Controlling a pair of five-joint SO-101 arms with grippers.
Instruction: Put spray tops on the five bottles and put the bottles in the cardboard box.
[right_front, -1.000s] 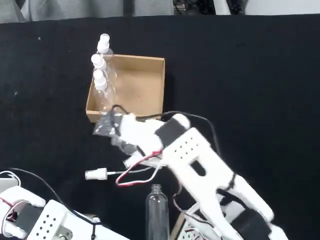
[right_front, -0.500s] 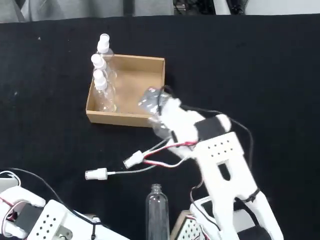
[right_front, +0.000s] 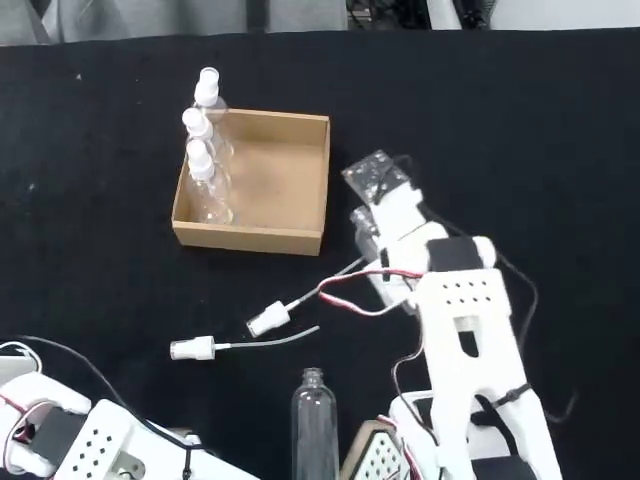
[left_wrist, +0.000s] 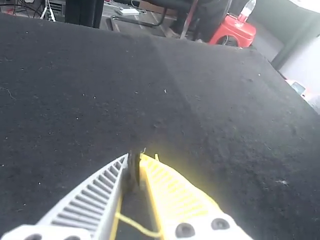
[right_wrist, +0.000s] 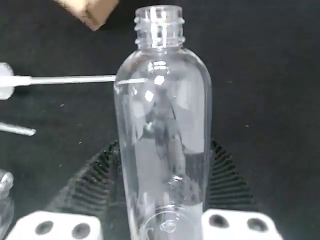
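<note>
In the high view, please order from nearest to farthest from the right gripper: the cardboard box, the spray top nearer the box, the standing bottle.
1. Cardboard box, beside the right gripper and its held bottle.
2. Spray top, mid-table.
3. Standing bottle, bottom edge.

The bottle (right_wrist: 162, 100) is glossy clear plastic, the box (right_front: 245, 237) matt cardboard.

Left arm (right_front: 465, 330) low at near left corner of high view, partly cut by the edge; left gripper (left_wrist: 134, 161) at its end, grey and yellow fingers pressed tip to tip, nothing between them; right arm (right_front: 90, 440) stretched forward from its base, forearm angled toward the far side; right gripper (right_wrist: 162, 150), black fingers clamped either side of a bottle (right_wrist: 160, 100), neck pointing away from wrist.
</note>
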